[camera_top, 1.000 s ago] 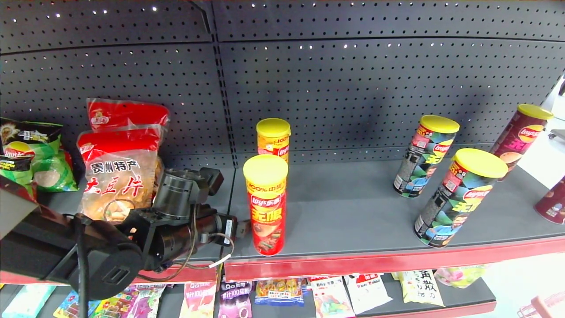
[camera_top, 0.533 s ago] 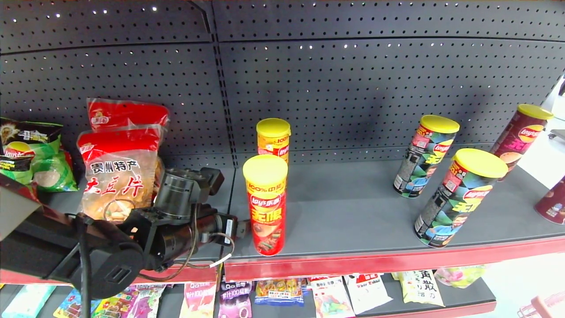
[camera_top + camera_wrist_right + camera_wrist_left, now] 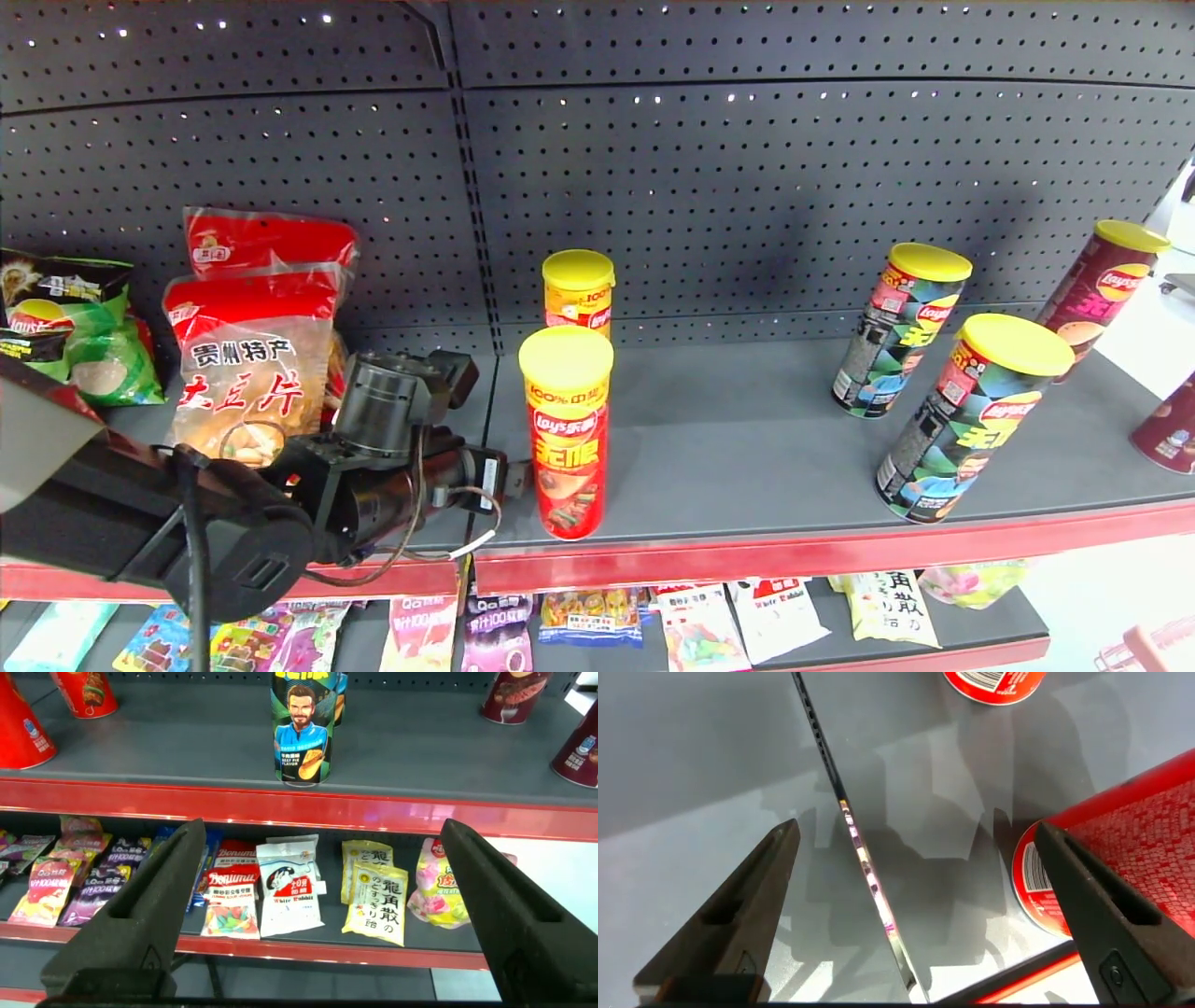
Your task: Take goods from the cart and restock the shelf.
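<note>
A: Where is the can [image 3: 567, 434] logged?
B: It is recorded upright on the shelf [image 3: 747, 448], close to the red lip [image 3: 794, 555] and in front of a second can [image 3: 579, 289]. It is capped by a yellow lid [image 3: 566, 353].
A: State of the left gripper [image 3: 915, 833]?
B: The jaws are spread wide and nothing is held. It is set low at the shelf front, just beside the can. In the left wrist view the can's base is seen at one finger [image 3: 1083, 905], more outside the gap than within it. Contact cannot be told.
A: And the right gripper [image 3: 322, 826]?
B: It is also spread wide and empty, and is held well back from the shelf, facing its front.
A: Handling notes?
B: The can is judged a light tube, stiff round the wall but dentable if squeezed hard, and the contents are taken as brittle. The glossy wrap is expected to be slippery. Being tall and narrow, it is easily tipped by a nudge near the top, and the lip is close.
A: Hold point?
B: Mid-body is advised, across the full width and below the lid. The lid itself is not to be pinched. Moderate force is suggested.
</note>
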